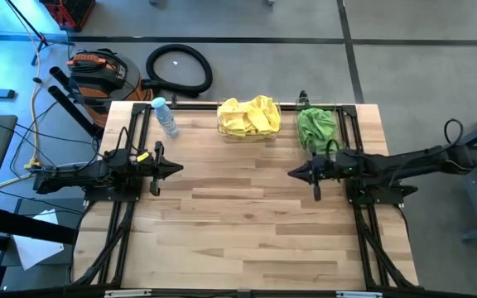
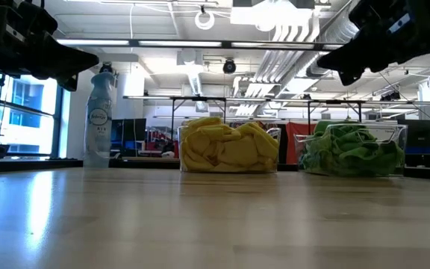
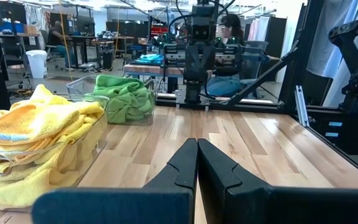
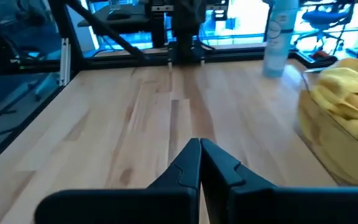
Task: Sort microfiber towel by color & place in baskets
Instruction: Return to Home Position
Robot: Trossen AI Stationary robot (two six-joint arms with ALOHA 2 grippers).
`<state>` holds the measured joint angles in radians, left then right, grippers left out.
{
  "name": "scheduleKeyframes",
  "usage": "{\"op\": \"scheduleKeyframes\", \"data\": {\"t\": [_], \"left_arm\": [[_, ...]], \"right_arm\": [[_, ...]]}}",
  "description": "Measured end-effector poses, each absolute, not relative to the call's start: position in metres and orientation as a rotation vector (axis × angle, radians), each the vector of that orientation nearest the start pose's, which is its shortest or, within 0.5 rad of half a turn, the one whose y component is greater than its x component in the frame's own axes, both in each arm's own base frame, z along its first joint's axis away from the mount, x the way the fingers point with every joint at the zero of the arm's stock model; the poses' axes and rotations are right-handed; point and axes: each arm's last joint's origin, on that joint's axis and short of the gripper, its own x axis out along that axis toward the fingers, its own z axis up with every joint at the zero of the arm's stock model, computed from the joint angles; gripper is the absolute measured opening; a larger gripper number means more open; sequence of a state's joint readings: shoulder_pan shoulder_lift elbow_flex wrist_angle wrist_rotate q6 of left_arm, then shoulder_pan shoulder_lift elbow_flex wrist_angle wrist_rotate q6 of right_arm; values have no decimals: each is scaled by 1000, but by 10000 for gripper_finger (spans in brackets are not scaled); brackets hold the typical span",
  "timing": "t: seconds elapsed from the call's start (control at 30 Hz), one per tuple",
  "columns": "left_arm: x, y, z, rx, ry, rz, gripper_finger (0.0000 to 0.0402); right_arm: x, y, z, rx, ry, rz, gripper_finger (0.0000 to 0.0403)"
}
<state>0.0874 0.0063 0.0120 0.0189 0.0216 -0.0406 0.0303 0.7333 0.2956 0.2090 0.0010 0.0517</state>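
Yellow microfiber towels [image 1: 249, 116] fill the wider clear basket [image 2: 228, 146] at the table's far edge. Green towels [image 1: 315, 127] fill the narrower clear basket [image 2: 351, 150] to its right. Both baskets stand on their bases on the wood. My left gripper [image 1: 176, 169] hovers shut and level over the table's left side, holding nothing. My right gripper [image 1: 293, 174] hovers shut over the right side, pointing toward the left, just in front of the green basket. In the wrist views both pairs of fingers, left [image 3: 197, 163] and right [image 4: 200, 163], are closed together.
A clear spray bottle with a blue cap [image 1: 165, 116] stands at the far left of the table. Black frame rails [image 1: 114, 223] run along both sides. Bare wood [image 1: 247, 223] spans the middle and near part. A person sits beyond the table in the left wrist view.
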Motion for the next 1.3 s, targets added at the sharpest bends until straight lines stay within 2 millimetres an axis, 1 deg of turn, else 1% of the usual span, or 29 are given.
{"op": "scheduleKeyframes", "data": {"t": [0.17,0.3,0.43,0.63,1.03,1.23,1.3], "left_arm": [[97,8,169,-39,-26,65,0],[97,8,169,-39,-26,65,0],[97,8,169,-39,-26,65,0],[97,8,169,-39,-26,65,0],[97,8,169,-39,-26,65,0],[97,8,169,-39,-26,65,0],[97,8,169,-39,-27,65,0]], "right_arm": [[149,4,195,49,198,19,0],[137,4,180,109,157,6,0],[126,3,171,129,100,9,0],[115,2,170,117,-3,9,0],[96,0,179,108,-140,0,0],[97,0,170,104,-25,-7,0],[97,0,168,78,-1,-3,0]]}}
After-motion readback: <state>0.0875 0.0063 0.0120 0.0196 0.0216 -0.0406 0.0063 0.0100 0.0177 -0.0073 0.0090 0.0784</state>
